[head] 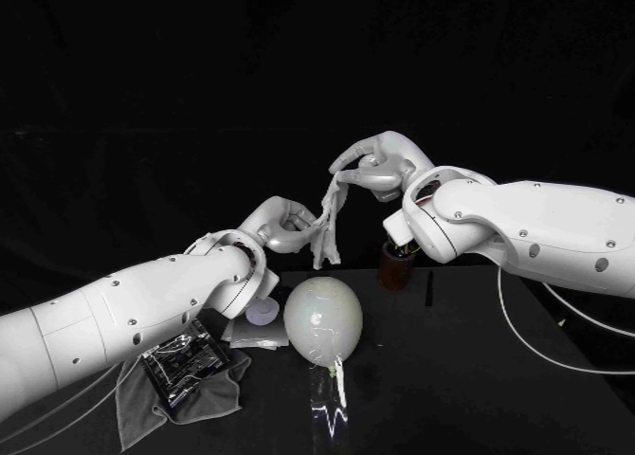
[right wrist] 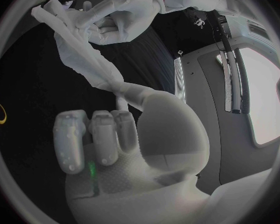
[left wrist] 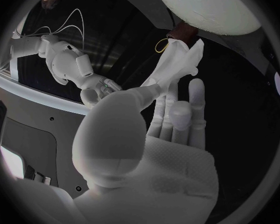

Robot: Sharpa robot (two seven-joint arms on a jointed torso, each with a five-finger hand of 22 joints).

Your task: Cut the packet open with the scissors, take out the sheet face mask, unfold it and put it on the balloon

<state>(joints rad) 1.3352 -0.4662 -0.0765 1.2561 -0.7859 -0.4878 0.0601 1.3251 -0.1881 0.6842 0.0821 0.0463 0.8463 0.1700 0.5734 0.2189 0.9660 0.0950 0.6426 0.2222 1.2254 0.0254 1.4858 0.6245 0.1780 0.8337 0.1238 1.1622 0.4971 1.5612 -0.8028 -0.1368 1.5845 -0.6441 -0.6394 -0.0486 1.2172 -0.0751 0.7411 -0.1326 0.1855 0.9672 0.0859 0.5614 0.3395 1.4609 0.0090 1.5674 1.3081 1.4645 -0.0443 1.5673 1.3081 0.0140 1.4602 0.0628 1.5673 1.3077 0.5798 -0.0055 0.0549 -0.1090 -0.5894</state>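
Nearest, one grey cloth (head: 194,396) lies at the counter (head: 468,379) edge under a dark shiny item (head: 181,360), too unclear to name. Above, the left robot hand (head: 283,223) pinches the single sheet mask (head: 326,223) partway down and the right robot hand (head: 379,163) pinches its upper end. The mask hangs twisted between them, not spread out. One balloon (head: 324,318) lies below. A brown object (head: 395,267) is half hidden behind the right arm (head: 536,227).

Round the balloon (head: 324,322), the table (head: 468,389) lies bare from 3 to 5 o'clock, out to a cable (head: 536,351). At 12 the mask (head: 327,223) hangs above it, between the left hand (head: 283,223) and right hand (head: 379,161). A brown object (head: 395,267) stands at 1. The left arm (head: 140,303) and cloth (head: 215,393) crowd 7 to 10.
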